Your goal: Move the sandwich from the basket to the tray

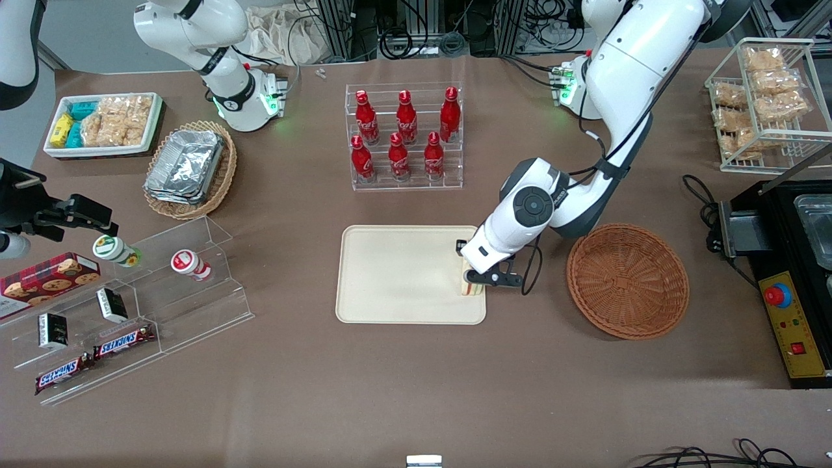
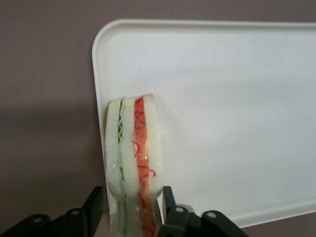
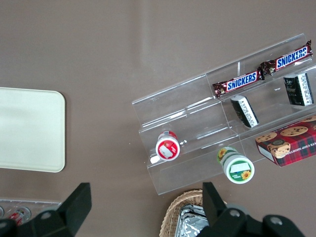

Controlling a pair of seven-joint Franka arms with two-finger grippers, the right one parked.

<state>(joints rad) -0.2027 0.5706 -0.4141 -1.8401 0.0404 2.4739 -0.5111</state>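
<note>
The sandwich (image 1: pixel 473 288) (image 2: pixel 134 143), a pale bread wedge with orange and green filling in clear wrap, stands on edge at the cream tray's (image 1: pixel 396 276) (image 2: pixel 237 94) end nearest the basket. My left gripper (image 1: pixel 475 279) (image 2: pixel 130 201) is shut on the sandwich, its black fingers (image 2: pixel 95 200) pressing either side of the wedge, which narrows where they pinch it. The reddish-brown wicker basket (image 1: pixel 627 281) sits empty beside the tray, toward the working arm's end of the table.
A clear rack of red bottles (image 1: pixel 404 136) stands farther from the front camera than the tray. A tan basket of foil trays (image 1: pixel 190 169), a white snack bin (image 1: pixel 104 123) and an acrylic snack stand (image 1: pixel 130 305) lie toward the parked arm's end. A black appliance (image 1: pixel 790 279) borders the basket.
</note>
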